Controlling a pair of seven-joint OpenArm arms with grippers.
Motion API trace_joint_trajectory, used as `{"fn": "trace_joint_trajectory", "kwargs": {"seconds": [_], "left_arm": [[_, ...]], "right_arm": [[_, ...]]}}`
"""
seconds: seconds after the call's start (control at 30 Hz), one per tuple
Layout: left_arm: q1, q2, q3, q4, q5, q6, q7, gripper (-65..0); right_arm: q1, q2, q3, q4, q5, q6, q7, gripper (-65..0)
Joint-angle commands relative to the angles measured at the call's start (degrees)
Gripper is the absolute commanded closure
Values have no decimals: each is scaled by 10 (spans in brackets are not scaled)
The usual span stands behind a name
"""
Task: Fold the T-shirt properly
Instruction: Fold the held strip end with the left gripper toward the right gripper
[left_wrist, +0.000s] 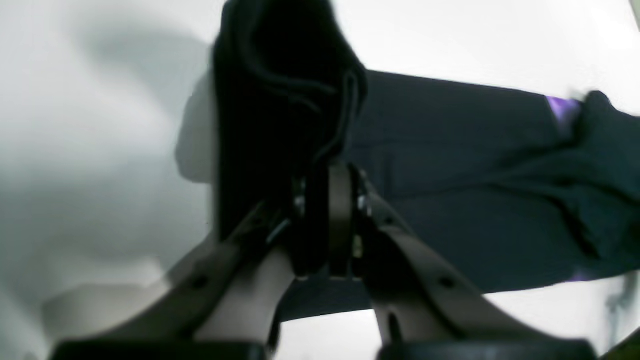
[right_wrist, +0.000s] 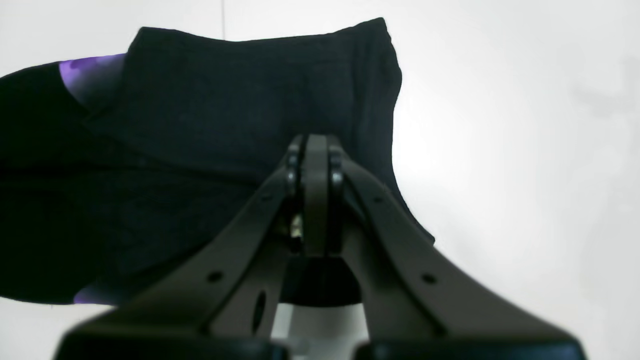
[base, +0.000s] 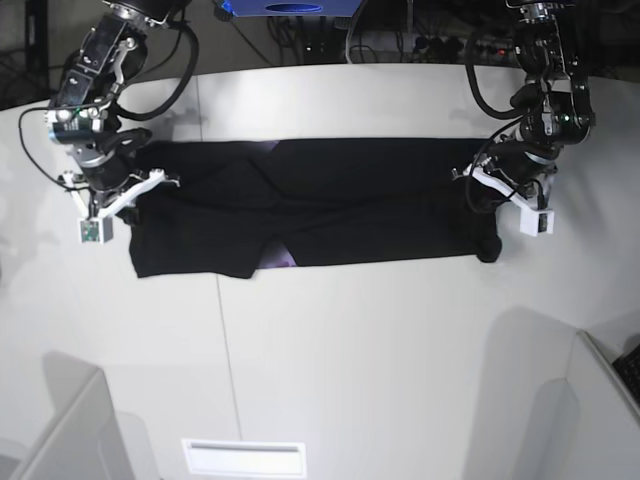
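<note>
A white surface (base: 350, 340) with a curved far edge fills the base view; cables and dark equipment lie beyond it along the top of the frame, and pale panels rise at the lower left and lower right corners. A thin seam runs down the surface left of centre.

Count: one shirt, two arms, two claws.

The shirt (base: 330, 205) is a black band lying across the upper middle of the base view, its long axis running left to right. The upper edge is nearly straight; the lower edge steps down at the left third, where the cloth reaches lower in the frame. A small purple patch shows at the lower edge near that step, and another faintly near the upper edge. Which end is collar and which is hem cannot be told.

The right claw (right_wrist: 316, 165), at the left end of the band in the base view, is closed with black cloth pinched between its tips; purple print shows at the upper left of its wrist view. The left claw (left_wrist: 332, 200), at the right end of the band, is closed to a narrow gap on a bunched, raised fold of the shirt, which stands up dark in the upper centre of its blurred wrist view.
</note>
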Motion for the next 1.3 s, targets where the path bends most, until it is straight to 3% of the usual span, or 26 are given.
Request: {"fn": "trace_joint_trajectory", "kwargs": {"seconds": [0.0,0.1,0.3,0.77,1.07,1.27], "left_arm": [[-3,3,8,11,-6,0,-11,0],[-15,17,45,10,-6,2,-11,0],[-38,18,131,8,-7,64,-12,0],[-76,35,189,-35,-7,65,-11,0],[-102,82,197,-69,-7,66,-11,0],[-119,93,215,-104,-8,66,-11,0]], "right_arm": [[5,3,1,10,7,1,13,0],[4,3,1,10,7,1,13,0],[5,3,1,10,7,1,13,0],[3,3,1,10,7,1,13,0],[3,3,1,9,7,1,13,0],[5,5,1,9,7,1,13,0]]}}
